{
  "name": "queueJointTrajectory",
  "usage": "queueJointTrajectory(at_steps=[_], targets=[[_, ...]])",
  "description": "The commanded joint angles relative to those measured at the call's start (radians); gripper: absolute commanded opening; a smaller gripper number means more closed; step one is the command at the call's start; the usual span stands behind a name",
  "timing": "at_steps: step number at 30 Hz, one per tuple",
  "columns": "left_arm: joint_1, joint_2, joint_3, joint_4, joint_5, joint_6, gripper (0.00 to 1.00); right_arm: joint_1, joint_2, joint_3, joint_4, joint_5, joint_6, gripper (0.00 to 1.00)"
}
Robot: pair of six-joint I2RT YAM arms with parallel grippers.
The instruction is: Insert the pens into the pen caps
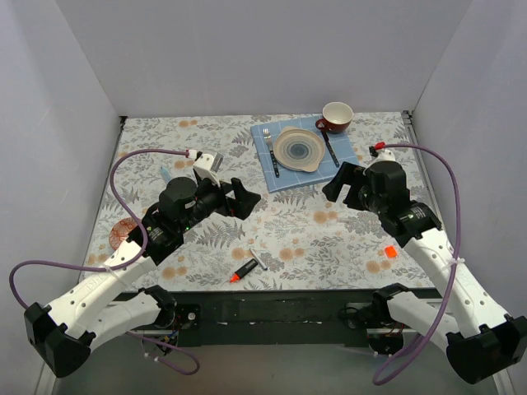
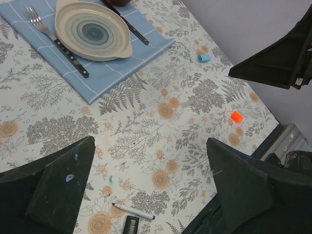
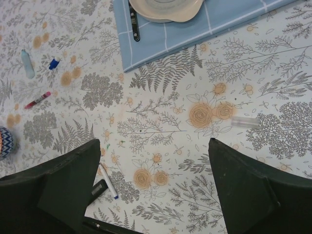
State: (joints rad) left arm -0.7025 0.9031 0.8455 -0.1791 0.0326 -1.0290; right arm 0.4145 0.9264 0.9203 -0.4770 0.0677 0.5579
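A thin white-grey pen (image 1: pixel 258 259) and a short black marker with an orange end (image 1: pixel 244 271) lie together near the front middle; both show in the left wrist view (image 2: pixel 134 210) (image 2: pixel 130 225). The red pen (image 3: pixel 37 100), the light-blue marker (image 3: pixel 27 63) and a small blue cap (image 3: pixel 53 64) lie at the far left. The orange cap (image 1: pixel 389 251) lies front right. A light-blue cap (image 2: pixel 204 58) and a clear cap (image 2: pixel 186 103) lie right of centre. My left gripper (image 1: pixel 247 197) and right gripper (image 1: pixel 339 185) hover above the table, open and empty.
A blue napkin (image 1: pixel 278 177) at the back holds a plate (image 1: pixel 298 150), a fork (image 1: pixel 271 150) and a knife (image 1: pixel 330 149). A red cup (image 1: pixel 336 117) stands behind it. A patterned round object (image 1: pixel 123 233) sits at the left edge. Walls enclose three sides.
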Motion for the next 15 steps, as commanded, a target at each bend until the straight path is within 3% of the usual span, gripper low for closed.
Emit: queueJointTrajectory(at_steps=[1, 10, 15], targets=[[0.003, -0.020, -0.008, 0.004, -0.013, 0.000, 0.98, -0.002, 0.015, 0.003, -0.032, 0.101, 0.095, 0.98], [0.001, -0.043, -0.014, -0.002, -0.098, 0.000, 0.98, -0.017, 0.101, 0.068, -0.334, 0.389, 0.434, 0.89], [0.001, -0.027, -0.025, -0.005, -0.181, 0.004, 0.98, -0.173, 0.232, 0.084, -0.504, 0.389, 0.470, 0.86]])
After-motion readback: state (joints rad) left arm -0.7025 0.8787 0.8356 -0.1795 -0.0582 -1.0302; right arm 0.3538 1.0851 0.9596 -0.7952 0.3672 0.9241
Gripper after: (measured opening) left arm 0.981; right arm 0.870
